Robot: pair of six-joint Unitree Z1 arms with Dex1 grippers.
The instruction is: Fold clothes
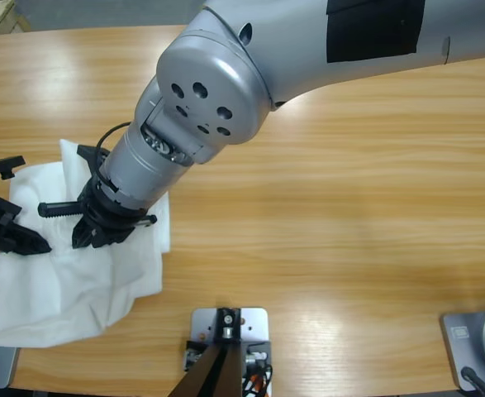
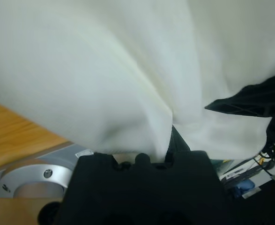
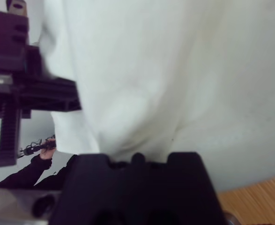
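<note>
The clothes (image 1: 68,289) are a crumpled white garment at the table's left front. My left gripper (image 1: 37,245) comes in from the left edge and is shut on the cloth's left part. In the left wrist view the cloth (image 2: 104,70) fills the frame and bunches into the left gripper (image 2: 167,146). My right arm reaches down from the upper right. The right gripper (image 1: 91,240) sits on the middle of the cloth, shut on a fold. White fabric (image 3: 174,70) lies under the right gripper (image 3: 137,153) and leaves its fingers in view. No lettering or label shows on the cloth.
The wooden table (image 1: 333,207) stretches bare to the right of the cloth. The right arm's large silver elbow (image 1: 209,83) hangs over the table's middle. The two grippers are close together; each appears in the other's wrist view (image 2: 254,98) (image 3: 15,89). A person's hand (image 3: 44,152) shows small in the background.
</note>
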